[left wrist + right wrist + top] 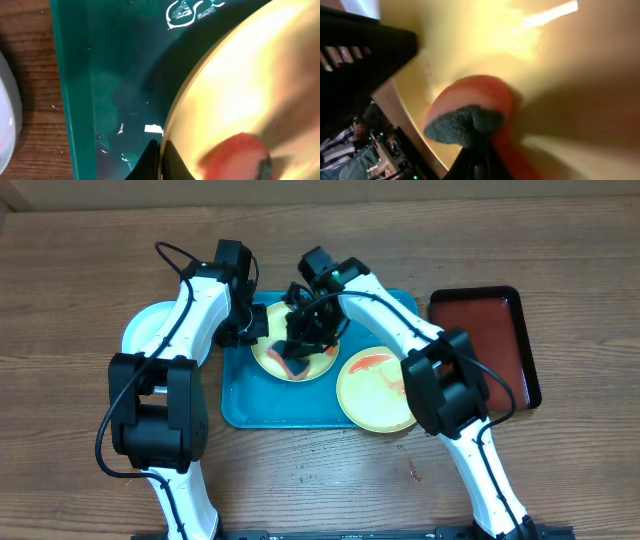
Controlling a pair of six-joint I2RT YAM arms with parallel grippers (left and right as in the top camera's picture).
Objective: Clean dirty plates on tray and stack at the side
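On the teal tray (250, 405) lie two plates with yellow-green rims. The far plate (312, 365) is tilted, and my left gripper (256, 332) is shut on its left rim; the left wrist view shows the black fingertips (170, 162) pinching the rim of this plate (240, 80). My right gripper (303, 340) is shut on an orange sponge (475, 95) with a dark green scouring side, pressed onto the plate's yellow face (560, 65). The near plate (375, 392) carries red sauce smears. A pale blue-white plate (145, 330) sits on the table left of the tray, partly hidden by the left arm.
A narrower dark red tray with a black rim (490, 340) lies to the right of the teal tray. The wooden table (80, 270) surrounds both trays. Both grippers are above the teal tray's far half.
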